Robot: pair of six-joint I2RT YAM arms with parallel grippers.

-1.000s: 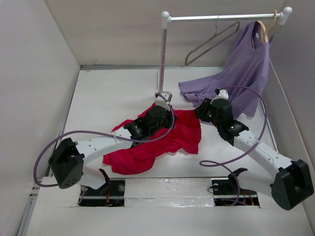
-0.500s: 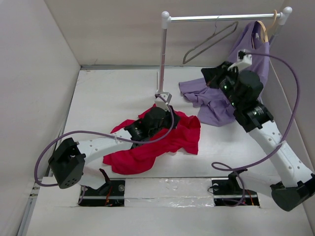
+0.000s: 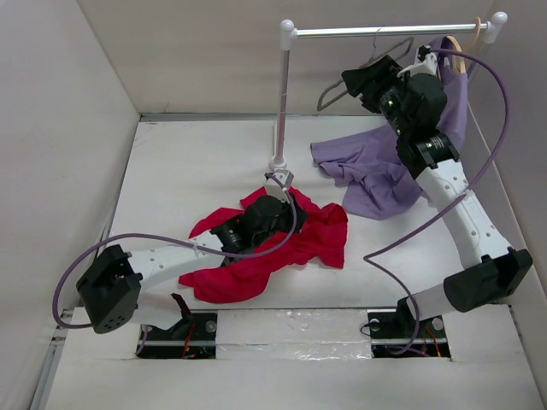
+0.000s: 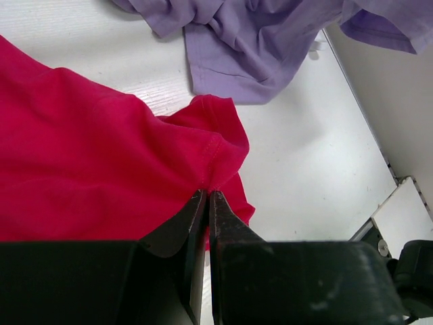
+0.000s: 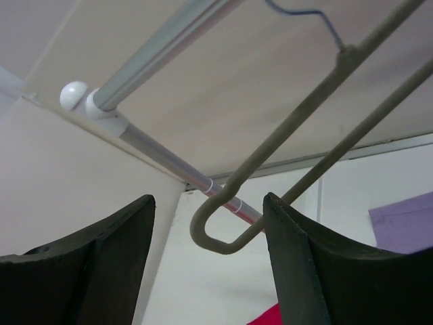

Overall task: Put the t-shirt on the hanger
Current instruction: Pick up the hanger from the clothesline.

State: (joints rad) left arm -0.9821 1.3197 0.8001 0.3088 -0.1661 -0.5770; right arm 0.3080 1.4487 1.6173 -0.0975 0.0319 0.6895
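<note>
The bright crimson-red fabric t-shirt (image 3: 295,243) lies crumpled on the white table surface (image 3: 188,162), near the centre and just in front of the foot of the rack's upright white post (image 3: 281,102). One hemmed edge of it points toward the lavender-purple fabric shirt (image 3: 367,166); in the left wrist view the two garments sit near each other with a strip of bare table between them.

The left gripper (image 4: 207,196) is low over the red fabric. Its jaws are together, clamped on a raised fold of the t-shirt at the hemmed edge.

The thin grey triangular clothes hanger (image 5: 284,120) hangs by its hook from the horizontal metal rail with white end caps (image 3: 385,32), tilted so that one rounded corner sits lower and to the left. It carries no garment.

The right gripper (image 5: 208,203) is raised to rail height, at that lower corner. Its jaws are apart, with the rounded corner of the hanger between the two black fingers (image 5: 311,271). Contact between fingers and hanger cannot be determined.

The purple shirt hangs from a pale wooden hanger (image 3: 458,53) at the right end of the rail, its lower part pooled on the table.
</note>
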